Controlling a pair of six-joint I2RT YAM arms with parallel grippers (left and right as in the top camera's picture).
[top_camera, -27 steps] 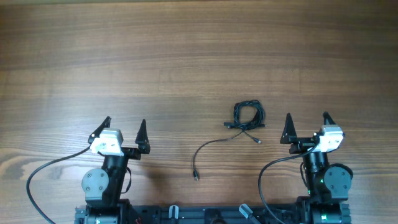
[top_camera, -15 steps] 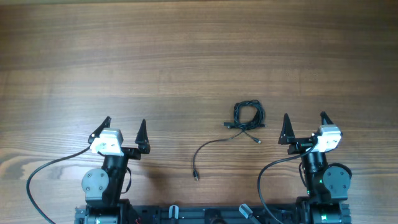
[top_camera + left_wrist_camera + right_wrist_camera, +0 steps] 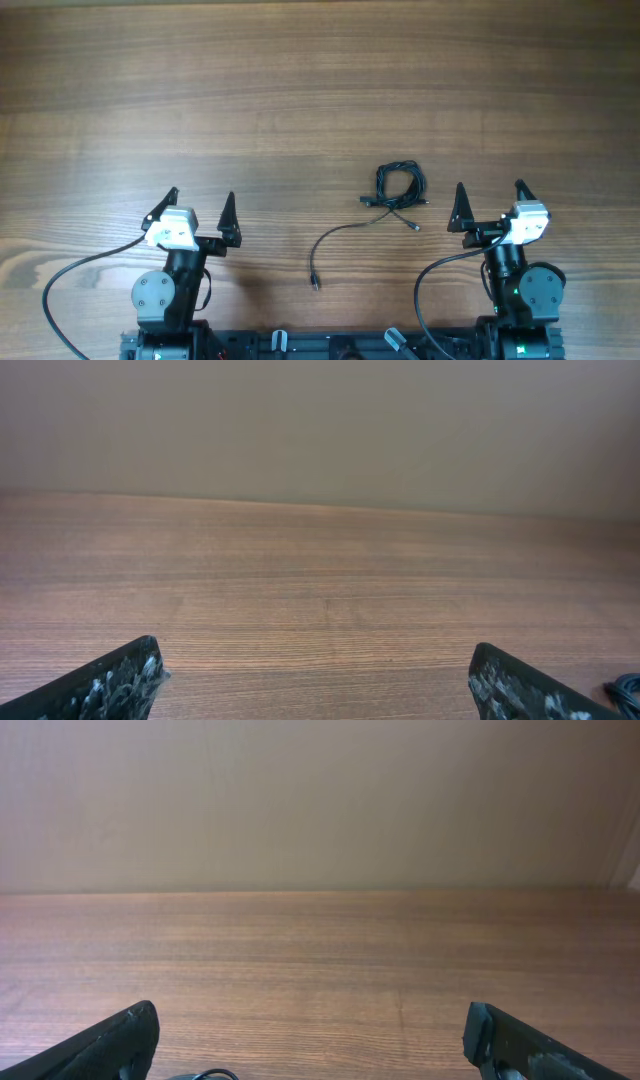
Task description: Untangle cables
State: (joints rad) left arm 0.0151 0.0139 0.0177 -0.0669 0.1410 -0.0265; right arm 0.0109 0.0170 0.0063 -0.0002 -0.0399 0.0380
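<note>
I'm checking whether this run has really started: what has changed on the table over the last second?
The right hand edged slightly to its left, toward the tangled thin black cables, and took hold of nothing. The left hand and the cables stayed where they were. Both hands stayed open and empty.

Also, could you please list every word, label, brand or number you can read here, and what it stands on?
None. No readable text shows on the table, the cables, the left gripper or the right gripper in any view.
</note>
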